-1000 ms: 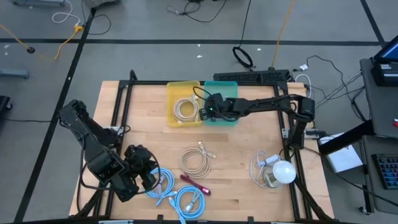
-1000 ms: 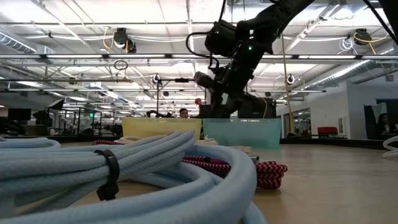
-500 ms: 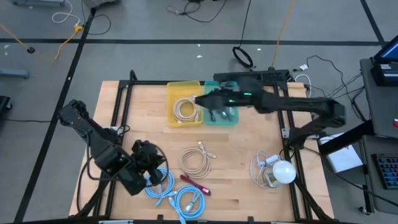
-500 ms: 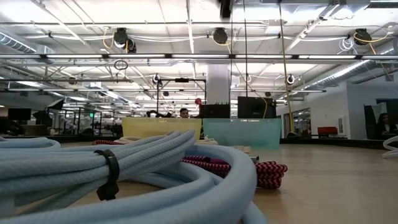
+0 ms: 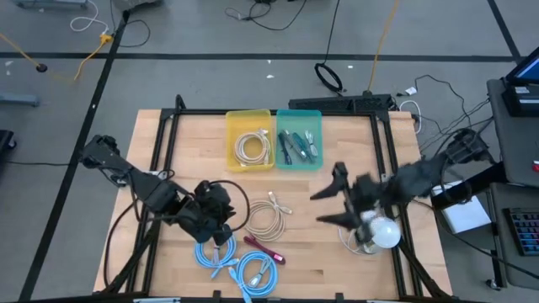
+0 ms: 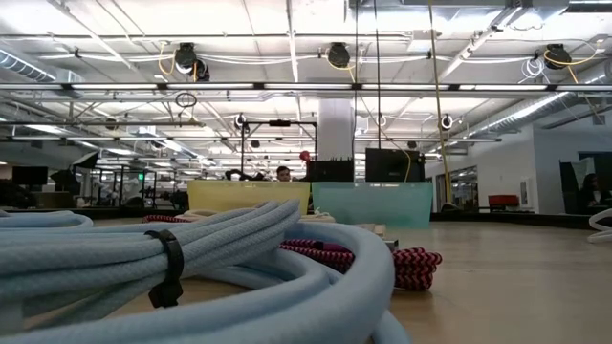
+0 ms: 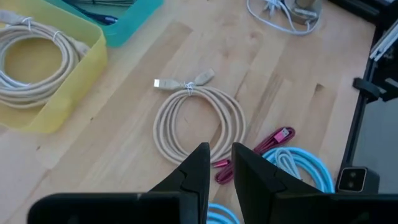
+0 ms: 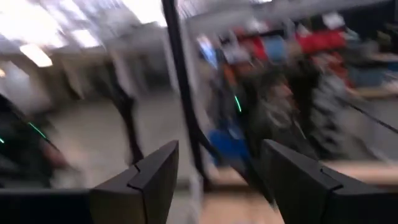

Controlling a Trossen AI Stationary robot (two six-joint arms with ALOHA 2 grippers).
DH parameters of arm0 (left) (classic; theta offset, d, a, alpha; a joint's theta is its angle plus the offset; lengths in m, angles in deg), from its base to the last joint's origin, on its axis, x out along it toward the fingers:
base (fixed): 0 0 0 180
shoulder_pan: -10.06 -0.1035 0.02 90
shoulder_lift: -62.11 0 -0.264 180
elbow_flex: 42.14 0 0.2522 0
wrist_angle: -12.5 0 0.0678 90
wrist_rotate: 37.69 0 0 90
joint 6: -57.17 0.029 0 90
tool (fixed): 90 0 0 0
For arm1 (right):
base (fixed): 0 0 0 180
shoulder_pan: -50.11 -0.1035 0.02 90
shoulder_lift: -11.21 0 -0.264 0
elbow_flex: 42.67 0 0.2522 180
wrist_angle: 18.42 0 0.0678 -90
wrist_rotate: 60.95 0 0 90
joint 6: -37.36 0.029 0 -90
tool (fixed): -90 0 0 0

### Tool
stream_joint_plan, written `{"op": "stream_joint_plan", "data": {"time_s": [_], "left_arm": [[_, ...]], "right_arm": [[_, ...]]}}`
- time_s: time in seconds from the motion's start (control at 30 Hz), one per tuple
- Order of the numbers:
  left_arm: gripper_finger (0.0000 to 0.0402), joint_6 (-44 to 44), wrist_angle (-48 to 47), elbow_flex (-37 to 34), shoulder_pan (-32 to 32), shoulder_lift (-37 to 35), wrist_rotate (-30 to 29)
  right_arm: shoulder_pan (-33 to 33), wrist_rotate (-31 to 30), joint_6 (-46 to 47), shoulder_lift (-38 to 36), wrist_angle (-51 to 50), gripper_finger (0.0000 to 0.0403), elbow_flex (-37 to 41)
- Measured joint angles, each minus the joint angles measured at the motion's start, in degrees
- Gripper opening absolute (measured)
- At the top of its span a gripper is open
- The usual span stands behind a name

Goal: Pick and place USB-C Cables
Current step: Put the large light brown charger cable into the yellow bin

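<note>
**Two bins loaded, four cables waiting**

Wooden tabletop [image 5: 337, 252] is carrying the job partway: yellow bin [image 5: 249, 164] is holding one beige coil, teal bin [image 5: 300, 162] short cables. A beige coil [image 5: 266, 218], two light blue coils [image 5: 240, 265] and a maroon cable [image 5: 264, 250] are lying loose. Left end effector [image 7: 217, 163] is hovering narrow and empty to the left of the beige coil; right end effector [image 5: 330, 207] is hanging wide, empty. No writing is showing.

Pale, smooth planked wood for the table [image 5: 320, 219]. Braided cloth sheathing, matt, on the light blue coil [image 6: 191, 258] and the maroon cable [image 6: 402, 263]. Translucent plastic for the yellow bin [image 5: 232, 139] and the teal bin [image 5: 318, 122].
</note>
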Motion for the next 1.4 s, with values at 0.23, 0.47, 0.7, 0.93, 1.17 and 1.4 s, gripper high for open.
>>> {"op": "stream_joint_plan", "data": {"time_s": [0.23, 0.47, 0.7, 0.93, 1.17, 1.4], "left_arm": [[0.0067, -1.09, -1.61, 0.00, -0.57, 0.00, 1.74], [0.0068, -11.08, -7.24, -2.37, -3.93, -0.06, 8.41], [0.0136, 14.32, -8.62, -5.86, -8.92, 5.01, 21.39], [0.0228, 33.28, -7.74, -5.73, -12.76, 15.32, 15.23], [0.0272, 16.08, 7.36, -5.74, -20.57, 25.08, 15.98], [0.0256, 15.30, 14.20, -5.68, -24.28, 28.27, 22.75]], "right_arm": [[-2.60, -8.08, 3.43, 9.58, -32.74, 0.0224, -12.51], [-1.19, -6.53, 7.03, 21.60, -60.95, 0.0224, -26.64], [-0.64, -6.35, 12.60, 25.42, -68.20, 0.0224, -28.03], [-0.89, -6.89, 13.87, 25.57, -69.32, 0.0224, -28.06], [-2.02, -11.09, 18.58, 25.59, -69.28, 0.0224, -28.06], [-2.62, -11.50, 19.40, 25.59, -69.32, 0.0224, -28.03]]}}
